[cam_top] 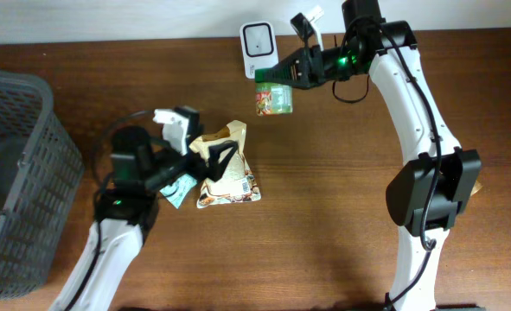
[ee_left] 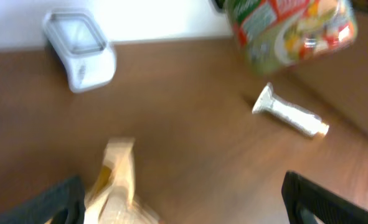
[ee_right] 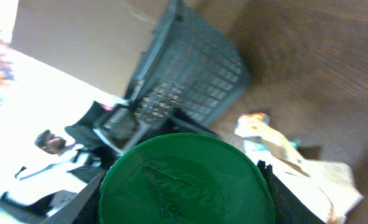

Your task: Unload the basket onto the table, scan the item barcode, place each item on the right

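Observation:
A jar with a green lid (ee_right: pixel 184 180) and a green and red label (cam_top: pixel 274 98) hangs above the table, and my right gripper (cam_top: pixel 283 78) is shut on it, jaws on either side of the lid. It hangs just in front of the white barcode scanner (cam_top: pixel 258 45) at the table's back edge; the left wrist view shows the jar (ee_left: pixel 292 31) and the scanner (ee_left: pixel 78 50) too. My left gripper (cam_top: pixel 205 160) stands open over a beige pouch (cam_top: pixel 227 168), its dark fingers (ee_left: pixel 62 199) wide apart with the pouch top (ee_left: pixel 118 180) near the left one.
A grey mesh basket (cam_top: pixel 13 173) stands at the left edge of the table. A teal packet (cam_top: pixel 179 192) lies beside the pouch under my left arm. A silver tube (ee_left: pixel 289 115) lies on the wood by my right arm.

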